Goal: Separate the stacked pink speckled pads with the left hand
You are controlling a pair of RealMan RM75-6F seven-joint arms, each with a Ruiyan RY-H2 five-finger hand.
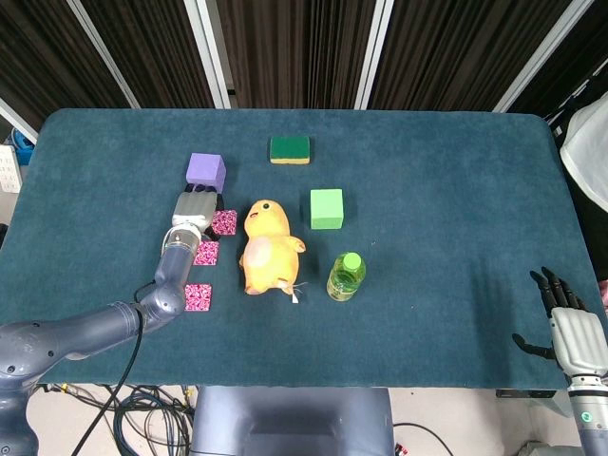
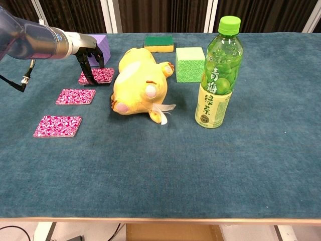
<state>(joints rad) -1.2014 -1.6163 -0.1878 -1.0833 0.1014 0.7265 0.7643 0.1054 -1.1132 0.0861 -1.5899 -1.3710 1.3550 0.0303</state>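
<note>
three pads apart, one under the hand

the left hand (image 2: 89, 50) pinches the far pink pad (image 2: 102, 76) flat on the table (image 2: 261, 150), just beside the yellow plush (image 2: 136, 83). dragging further could nudge the plush. the other pads (image 2: 75, 96) lie nearer, apart.

table cloth (image 1: 446, 180) is a deep teal. three pads, all hot pink with white speckles: far pad (image 2: 99, 76), middle pad (image 2: 75, 96), near pad (image 2: 57, 126). plush duck (image 2: 137, 84) is yellow with pink cheeks and feet. purple cube (image 1: 206, 172), light green cube (image 1: 326, 208), and a sponge (image 1: 289, 149) that's dark green on top, yellow underneath. bottle (image 2: 219, 75) is see-through green with a lime cap. left hand (image 1: 190, 211) is silver-grey with black fingers, right hand (image 1: 570, 328) the same. dark curtains (image 1: 285, 47) behind with white strips.
</note>
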